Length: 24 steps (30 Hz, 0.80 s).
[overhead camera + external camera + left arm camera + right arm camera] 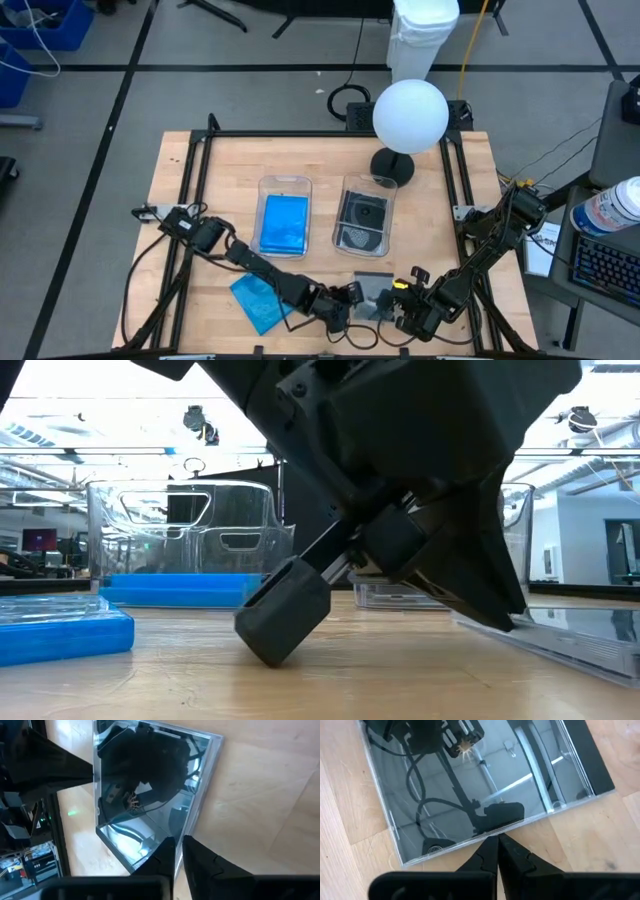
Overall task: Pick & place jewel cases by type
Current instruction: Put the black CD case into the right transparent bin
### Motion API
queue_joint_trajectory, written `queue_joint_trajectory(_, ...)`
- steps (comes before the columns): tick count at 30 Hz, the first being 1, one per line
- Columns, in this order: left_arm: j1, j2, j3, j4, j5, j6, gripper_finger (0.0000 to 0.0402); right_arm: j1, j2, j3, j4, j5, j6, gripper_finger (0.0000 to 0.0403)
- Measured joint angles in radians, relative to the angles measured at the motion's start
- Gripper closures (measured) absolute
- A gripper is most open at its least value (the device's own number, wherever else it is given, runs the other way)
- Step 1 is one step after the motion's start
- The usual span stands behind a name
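Note:
A clear, dark grey jewel case [374, 288] [150, 785] [485, 780] lies flat near the table's near edge, between my two grippers. My left gripper [350, 298] [179, 852] is at its left side, fingers all but shut. My right gripper [398, 298] [496, 845] is at its right near side, shut. A blue jewel case [258, 300] [60, 632] lies flat on the table left of them. The left bin [285, 185] holds a blue case [284, 222]. The right bin [368, 182] holds a clear case showing a disc [362, 220]. My left gripper meets the clear case at the end of its pale spine edge [189, 831], near a corner, coming from the table's left. One fingertip [165, 855] lies over the case and the other beside it, so the exact contact is hidden. My right gripper sets its shut fingertips [487, 847] against the middle of the case's edge [495, 834], coming from the near right, across that edge. The case lies flat on the table.
A white globe [410, 115] on a black stand [392, 165] rises at the table's far side, behind the right bin. Black frame rails [200, 170] run along the table's left, right and far sides. The loose blue case, the clear case and my grippers are between the bins and the near edge.

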Motion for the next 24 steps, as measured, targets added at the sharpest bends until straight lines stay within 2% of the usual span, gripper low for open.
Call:
queue_joint_trajectory(5,0.002,0.000,0.001,0.002,0.012,0.001,0.0322,0.000,0.000,0.000,0.002,0.002,0.000,0.0399)
queue_joint_trajectory(15,-0.019,-0.009,0.008,-0.030,0.158,-0.071,0.0220,-0.002,0.004,0.000,0.109,0.002,-0.015,0.0399)
queue_joint_trajectory(20,-0.036,-0.011,0.009,-0.065,0.142,-0.092,0.0196,-0.003,0.022,-0.011,0.214,-0.004,-0.068,0.0399)
queue_joint_trajectory(24,-0.056,-0.010,0.009,-0.111,0.024,-0.093,0.0194,0.000,0.042,-0.012,0.246,0.011,-0.062,0.0399)
